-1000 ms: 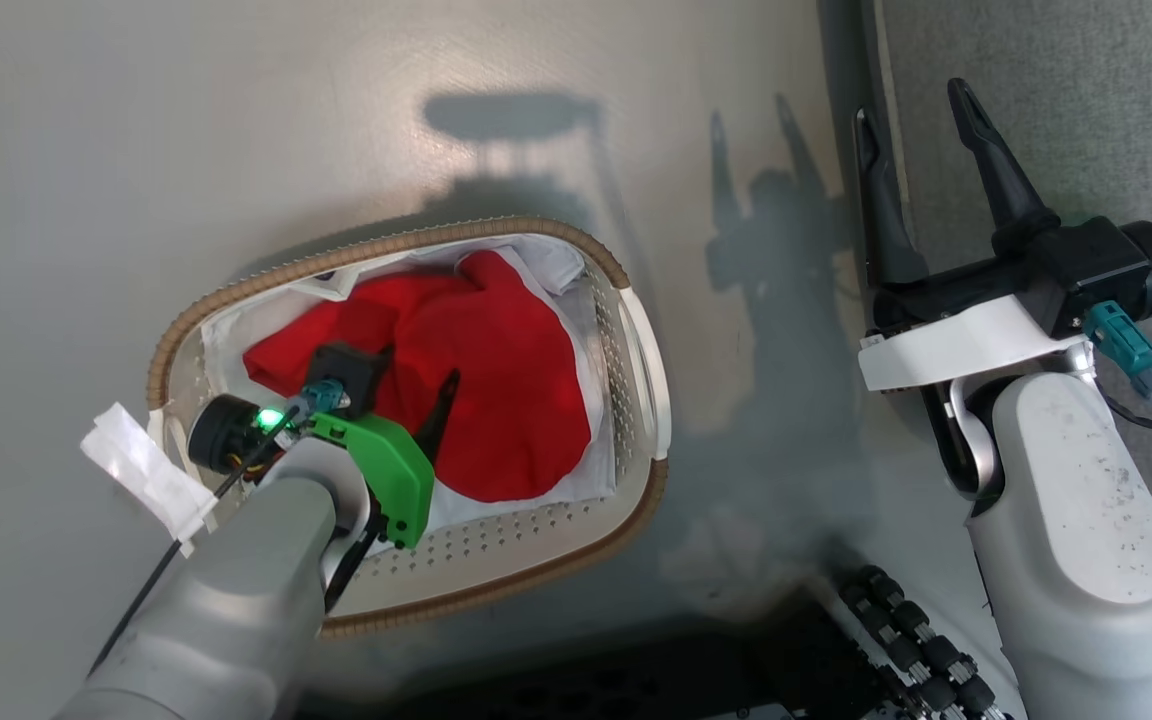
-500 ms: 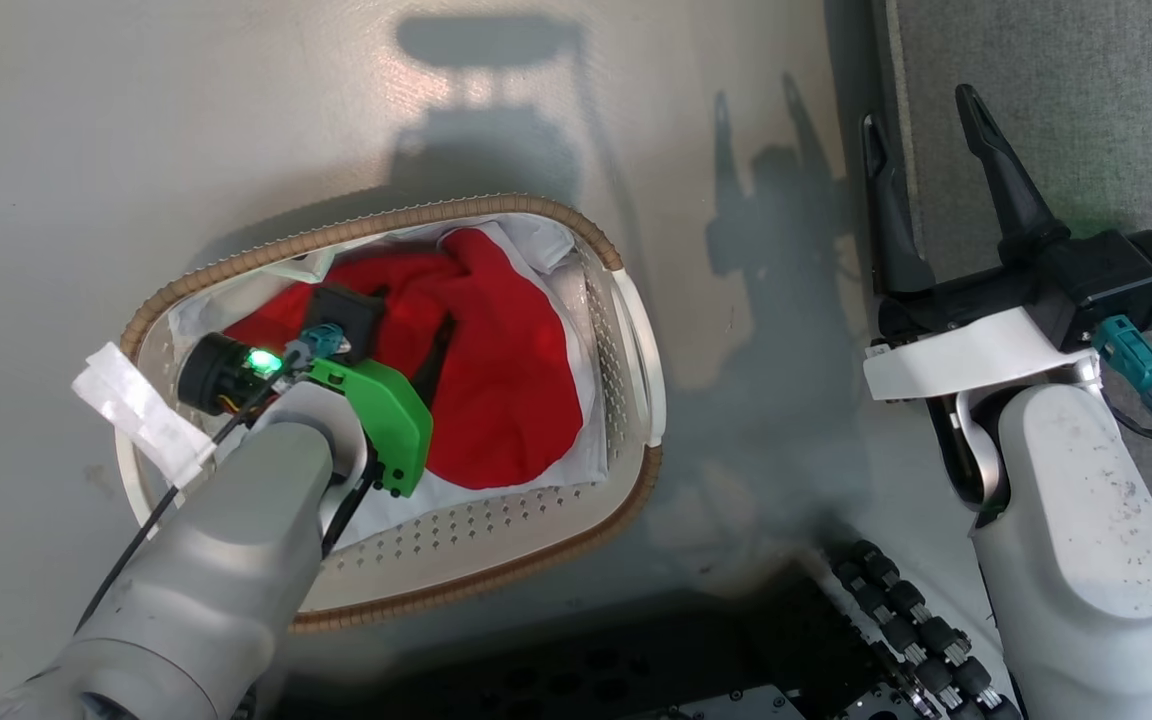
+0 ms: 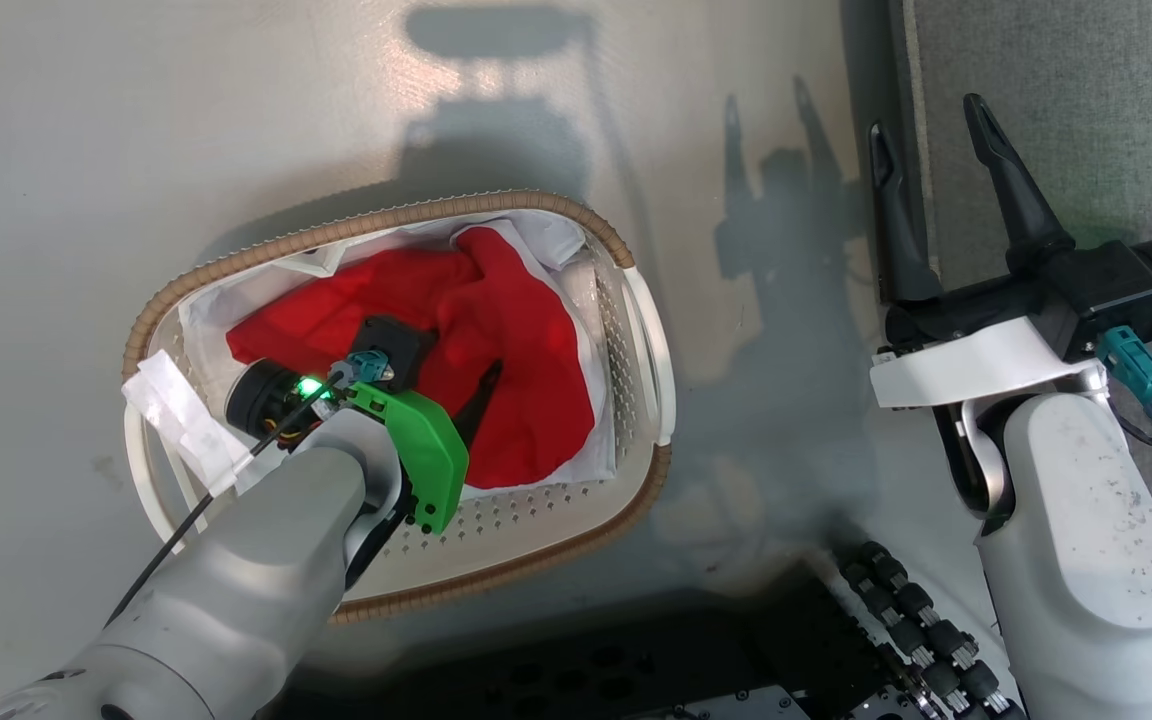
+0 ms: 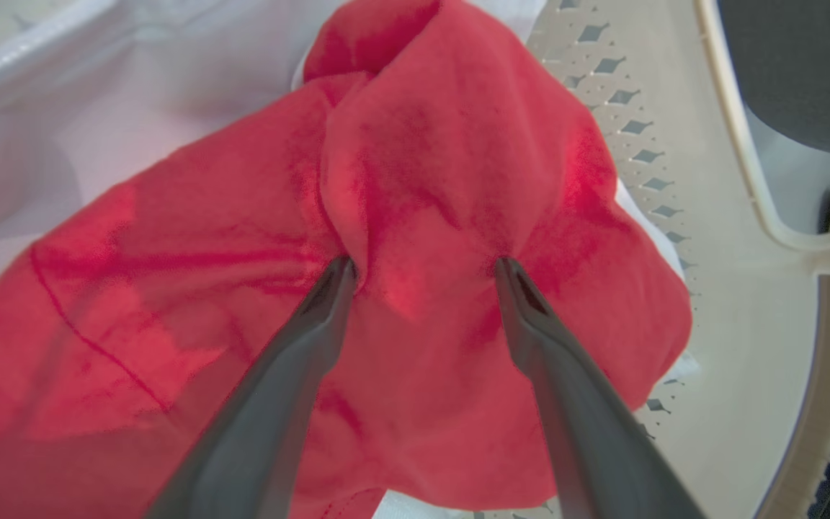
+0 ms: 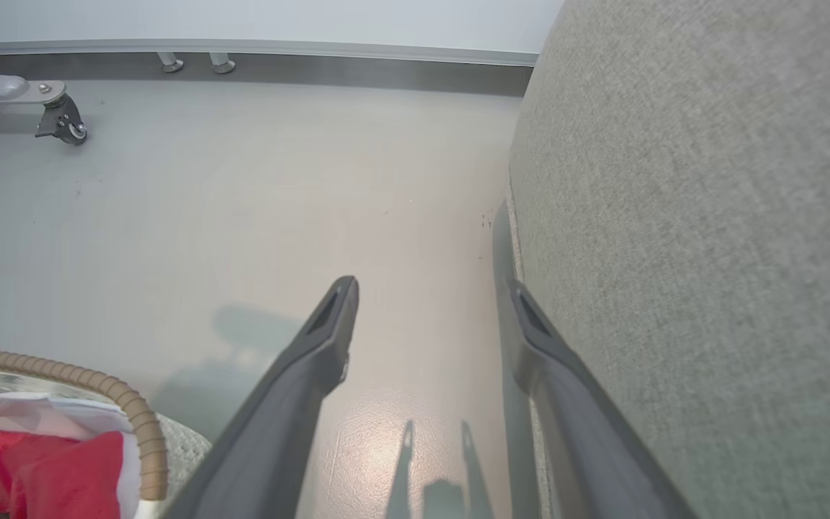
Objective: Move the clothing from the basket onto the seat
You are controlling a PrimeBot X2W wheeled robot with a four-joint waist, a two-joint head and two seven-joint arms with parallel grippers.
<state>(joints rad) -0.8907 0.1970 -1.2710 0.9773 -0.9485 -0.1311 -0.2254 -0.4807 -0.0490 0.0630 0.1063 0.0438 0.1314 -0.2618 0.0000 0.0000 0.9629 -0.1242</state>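
Observation:
The red clothing (image 3: 516, 330) lies bunched in the white basket (image 3: 556, 535) on the floor, over the white liner. My left gripper (image 4: 426, 268) is down inside the basket, open, its two fingertips pressed into the red clothing (image 4: 415, 180) with a raised fold of fabric between them. In the head view, one dark finger (image 3: 481, 395) of the left gripper shows against the red cloth. My right gripper (image 3: 931, 125) hangs open and empty above the floor beside the grey seat (image 3: 1086, 110). The seat (image 5: 710, 216) rises at the right of the right wrist view.
The basket's brown woven rim (image 5: 127, 411) shows at the lower left of the right wrist view. A caster on a metal leg (image 5: 62, 122) stands at the far left near the wall. My dark wheeled base (image 3: 896, 620) sits close below the basket.
The head camera has shifted slightly. My left gripper has moved a little to the right inside the basket, still down on the red cloth. The right arm has held still.

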